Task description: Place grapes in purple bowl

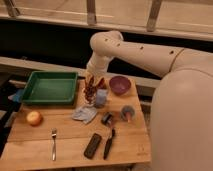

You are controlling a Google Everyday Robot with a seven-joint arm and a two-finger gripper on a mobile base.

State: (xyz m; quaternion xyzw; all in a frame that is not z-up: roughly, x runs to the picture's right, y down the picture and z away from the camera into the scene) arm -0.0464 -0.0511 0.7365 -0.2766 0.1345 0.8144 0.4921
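The wooden table [65, 145] bore a green tray [50, 87] at its rear left corner and the purple bowl [120, 84] by its rear edge. Just left of the bowl, the gripper [92, 82] hung clamped on the grapes [90, 94]. The carry seemed to be in hand. The next move called for shifting right over the bowl, then letting go.

Open air between gripper [92, 83] with grapes [90, 94] and purple bowl [120, 85] just beside.

Gripper [93, 81] by purple bowl [120, 91]: jaws blurred, buried in hanging grapes [90, 93].
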